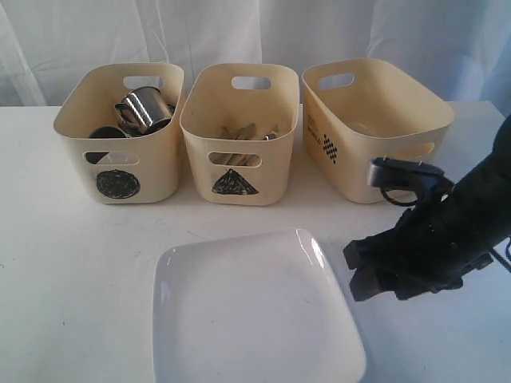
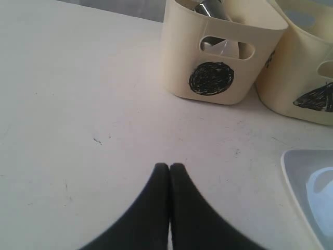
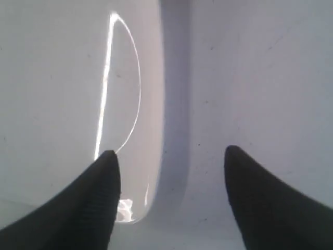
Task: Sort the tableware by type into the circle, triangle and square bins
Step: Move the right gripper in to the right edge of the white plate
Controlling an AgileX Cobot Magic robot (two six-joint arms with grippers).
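Jaws on the right arm (image 1: 435, 239) stand wide apart and grip nothing. They straddle one edge of the white square plate (image 1: 255, 311): one fingertip (image 3: 104, 177) is over the plate's glossy face, the other fingertip (image 3: 244, 177) is over the bare tabletop (image 3: 260, 62), and the plate's raised rim runs through the gap between them. Whether either tip touches the plate or the tabletop cannot be told.

The left jaws are pressed tight together, tip against tip, with nothing between them, low over the bare tabletop. Ahead of them stands the circle bin (image 2: 218, 57), with a steel mug (image 1: 145, 108) lying tilted inside and something pale showing through its cut-out handle. Just beside it, further toward the right jaws, is the triangle bin (image 1: 238, 136), which holds cutlery (image 1: 247, 132) too jumbled to tell piece from piece. A corner of the plate lies off to the side of the left jaws, apart from them.

Beyond the right jaws, near the arm, is the third bin (image 1: 371, 128), its front partly hidden by the arm, with a small checkered label showing on its side wall. The plate lies flat on the tabletop, well apart from all three bins.
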